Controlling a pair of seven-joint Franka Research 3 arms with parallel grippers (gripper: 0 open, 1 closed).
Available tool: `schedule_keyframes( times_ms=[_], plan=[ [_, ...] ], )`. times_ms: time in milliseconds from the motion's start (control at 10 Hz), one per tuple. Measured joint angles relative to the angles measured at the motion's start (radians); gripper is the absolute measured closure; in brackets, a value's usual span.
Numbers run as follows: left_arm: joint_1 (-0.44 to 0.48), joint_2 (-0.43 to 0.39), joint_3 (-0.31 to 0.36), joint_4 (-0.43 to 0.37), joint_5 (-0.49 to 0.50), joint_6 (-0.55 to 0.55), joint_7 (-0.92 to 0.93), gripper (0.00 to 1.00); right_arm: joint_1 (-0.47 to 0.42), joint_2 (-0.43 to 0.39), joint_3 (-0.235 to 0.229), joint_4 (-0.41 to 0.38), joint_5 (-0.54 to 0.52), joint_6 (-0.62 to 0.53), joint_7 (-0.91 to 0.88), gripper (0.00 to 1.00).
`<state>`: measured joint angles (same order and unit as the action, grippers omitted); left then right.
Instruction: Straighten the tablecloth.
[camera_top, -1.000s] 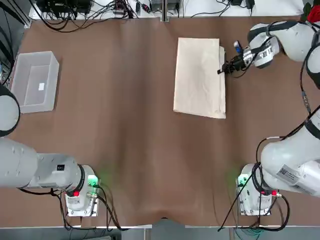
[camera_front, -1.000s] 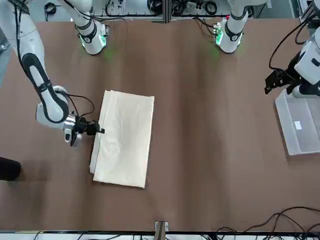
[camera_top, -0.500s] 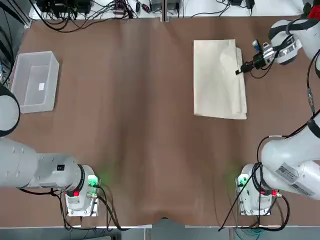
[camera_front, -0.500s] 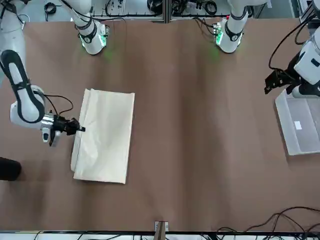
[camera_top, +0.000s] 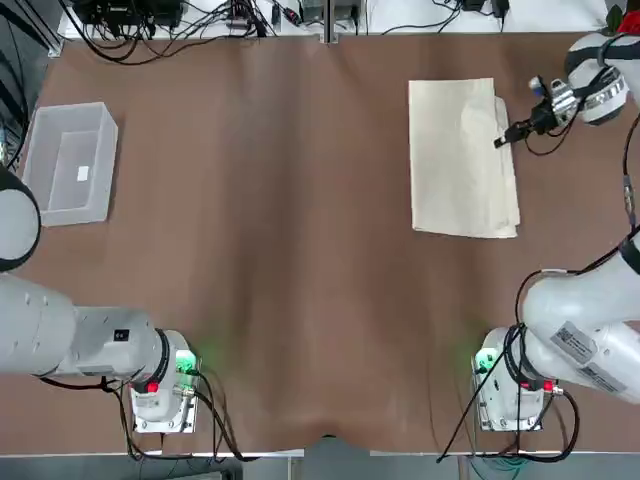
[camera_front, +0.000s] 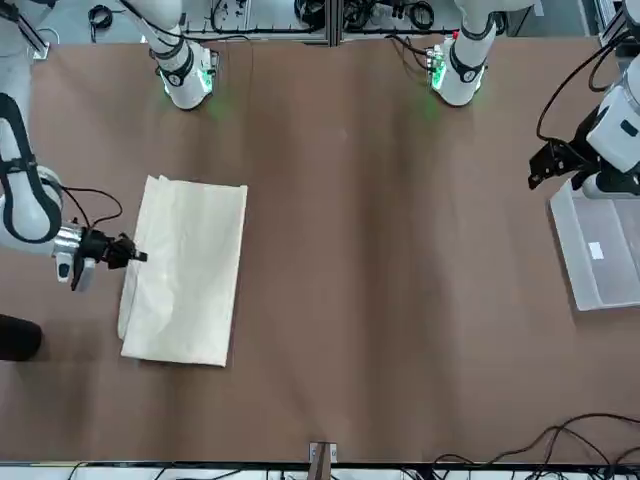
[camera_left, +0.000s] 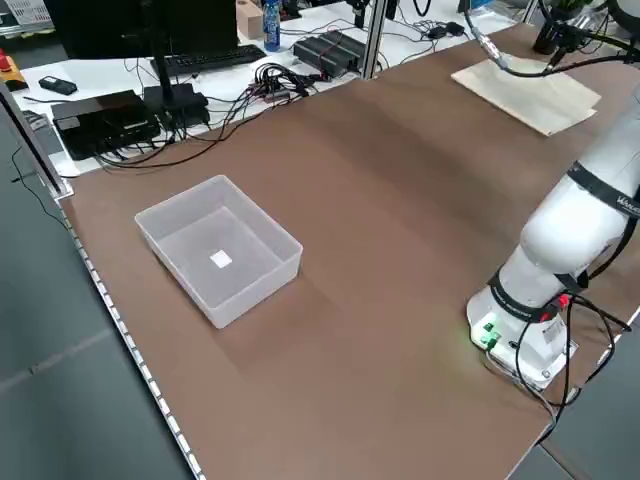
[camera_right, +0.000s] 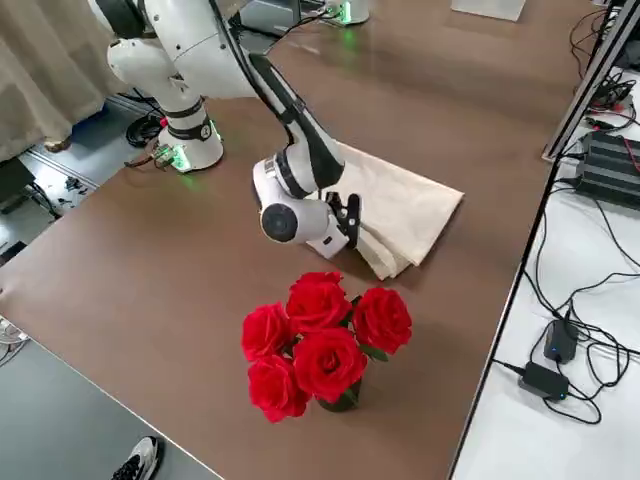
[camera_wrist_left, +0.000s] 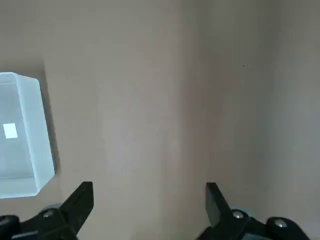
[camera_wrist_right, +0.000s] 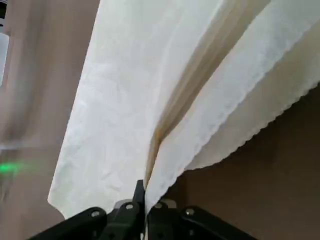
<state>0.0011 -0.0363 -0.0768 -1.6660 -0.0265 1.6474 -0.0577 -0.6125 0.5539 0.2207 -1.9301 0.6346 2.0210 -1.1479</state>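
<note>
My right arm reaches in from the robot's far right, wrist angled inward, its gripper (camera_top: 499, 143) pinched shut. My left arm sits parked at the far left, its gripper (camera_wrist_left: 150, 200) with two fingers spread wide.

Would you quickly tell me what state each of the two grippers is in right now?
Left gripper: open, holding nothing, near the clear plastic box.
Right gripper: closed on the edge of the tablecloth.
</note>
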Motion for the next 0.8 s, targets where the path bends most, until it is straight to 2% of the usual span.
schedule_keyframes(
  times_ms=[300,400,800],
  plan=[
    [0.0,0.0,0.0,0.0,0.0,0.0,0.0,0.01,-0.043,0.016,-0.004,0.027,-0.04,-0.027,-0.002,0.92],
    [0.0,0.001,0.0,0.0,0.0,0.0,0.0,0.01,-0.047,0.024,-0.004,0.033,-0.049,-0.028,-0.003,0.81],
    [0.0,0.005,0.0,0.0,0.0,0.0,0.0,0.01,-0.046,0.03,-0.002,0.087,-0.109,-0.033,-0.004,0.19]
  ],
)
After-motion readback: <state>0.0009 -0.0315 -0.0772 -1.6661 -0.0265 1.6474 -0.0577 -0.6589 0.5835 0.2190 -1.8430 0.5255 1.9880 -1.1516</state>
